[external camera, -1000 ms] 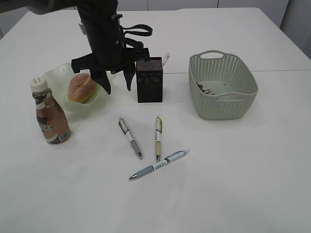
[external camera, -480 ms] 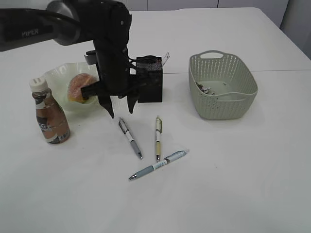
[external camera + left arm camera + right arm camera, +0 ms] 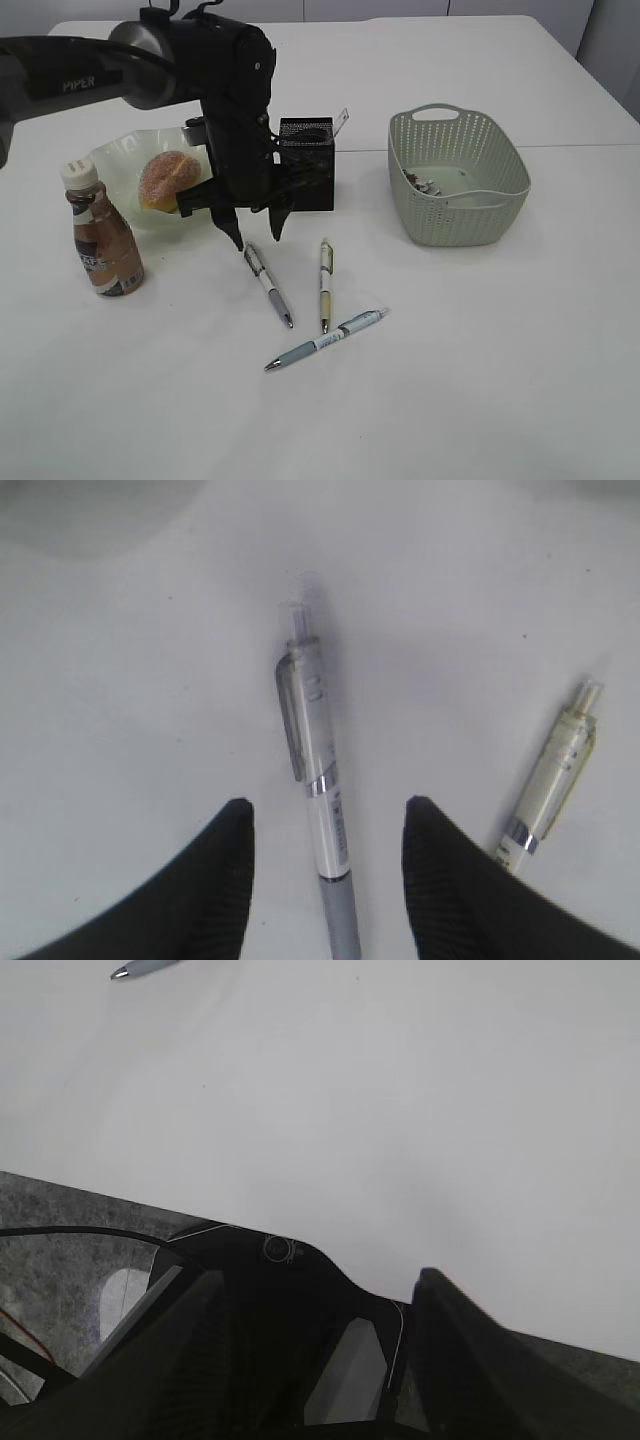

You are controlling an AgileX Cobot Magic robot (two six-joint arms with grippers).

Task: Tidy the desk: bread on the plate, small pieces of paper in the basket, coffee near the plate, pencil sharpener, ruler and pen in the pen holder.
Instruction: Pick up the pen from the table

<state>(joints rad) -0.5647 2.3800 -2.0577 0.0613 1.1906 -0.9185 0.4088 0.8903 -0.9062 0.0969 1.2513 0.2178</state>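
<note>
Left wrist view: left claw [image 3: 325,880] gapes, holding nothing, fingers astride the white pen [image 3: 318,810] on the desk [image 3: 120,680].

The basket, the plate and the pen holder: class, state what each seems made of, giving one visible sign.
Basket: probably matte grey-green plastic, with moulded perforated walls.
Plate: pale green and translucent with a ruffled rim, so glass or clear plastic.
Pen holder: likely black metal mesh, with a fine see-through grid.

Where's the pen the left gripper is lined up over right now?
In the exterior view the grey-and-white pen lies on the desk left of centre, in front of the pen holder, under the open left gripper, with a cream pen beside it.
</note>
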